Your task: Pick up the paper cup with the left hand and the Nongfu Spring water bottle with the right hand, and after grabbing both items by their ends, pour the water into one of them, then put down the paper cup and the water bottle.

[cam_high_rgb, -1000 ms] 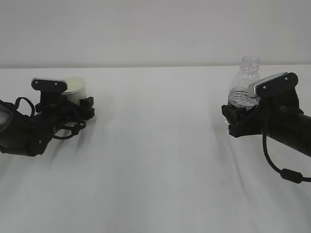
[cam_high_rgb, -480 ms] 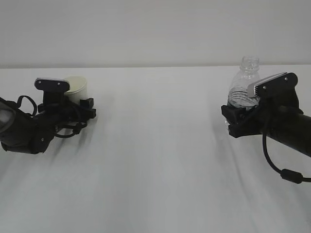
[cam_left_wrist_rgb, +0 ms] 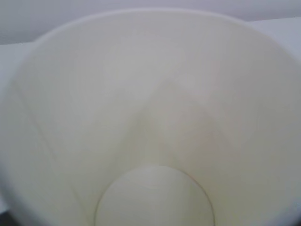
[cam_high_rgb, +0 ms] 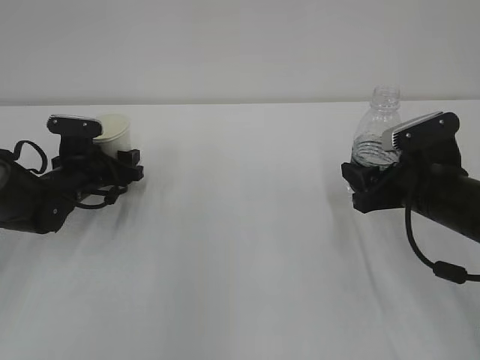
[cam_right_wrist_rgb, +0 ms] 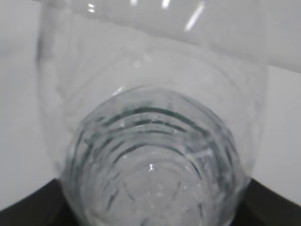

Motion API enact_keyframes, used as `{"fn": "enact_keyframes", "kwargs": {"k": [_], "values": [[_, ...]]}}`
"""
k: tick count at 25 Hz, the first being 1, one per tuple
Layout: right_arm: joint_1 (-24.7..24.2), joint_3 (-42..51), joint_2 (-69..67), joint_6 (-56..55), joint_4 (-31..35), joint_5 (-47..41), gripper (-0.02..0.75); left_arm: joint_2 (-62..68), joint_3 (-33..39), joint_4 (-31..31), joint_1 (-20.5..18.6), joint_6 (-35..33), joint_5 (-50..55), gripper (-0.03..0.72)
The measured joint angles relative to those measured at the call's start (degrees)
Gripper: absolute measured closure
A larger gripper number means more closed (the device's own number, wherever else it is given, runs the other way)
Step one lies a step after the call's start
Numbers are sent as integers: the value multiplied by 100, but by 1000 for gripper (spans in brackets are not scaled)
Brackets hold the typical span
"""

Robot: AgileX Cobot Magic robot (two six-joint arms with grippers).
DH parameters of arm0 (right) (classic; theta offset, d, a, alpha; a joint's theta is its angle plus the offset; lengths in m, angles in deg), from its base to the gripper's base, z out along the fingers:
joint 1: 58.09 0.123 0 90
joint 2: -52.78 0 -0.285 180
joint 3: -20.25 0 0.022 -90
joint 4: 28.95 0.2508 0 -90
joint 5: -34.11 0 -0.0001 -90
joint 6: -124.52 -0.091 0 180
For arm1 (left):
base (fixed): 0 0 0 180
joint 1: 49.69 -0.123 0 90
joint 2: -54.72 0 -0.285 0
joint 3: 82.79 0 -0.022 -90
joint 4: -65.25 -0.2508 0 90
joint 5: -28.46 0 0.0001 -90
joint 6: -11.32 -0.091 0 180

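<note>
The cream paper cup (cam_high_rgb: 116, 132) sits tilted between the jaws of my left gripper (cam_high_rgb: 126, 163), which is shut on its base low over the table at the far left. It fills the left wrist view as a pale cup (cam_left_wrist_rgb: 155, 117), round base at the bottom, hiding the fingers. On the right, the clear ribbed water bottle (cam_high_rgb: 381, 124) stands upright with its neck open. My right gripper (cam_high_rgb: 360, 184) is shut on its lower end. In the right wrist view the bottle (cam_right_wrist_rgb: 155, 155) shows faint green rings, with dark fingers (cam_right_wrist_rgb: 28, 214) at the bottom corners.
A white table (cam_high_rgb: 247, 247) runs across the whole exterior view to a pale wall behind. A black cable (cam_high_rgb: 427, 255) loops down from the right arm onto the table. Nothing else stands between the two arms.
My left gripper has narrowed onto the paper cup; the cup now leans. The right gripper and the bottle have not moved.
</note>
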Motion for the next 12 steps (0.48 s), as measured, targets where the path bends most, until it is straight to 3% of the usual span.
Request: {"fn": "enact_keyframes", "kwargs": {"k": [12], "values": [[0, 0, 0, 0, 0, 0, 266, -1029, 1004, -549, 0, 0, -310, 214]]}}
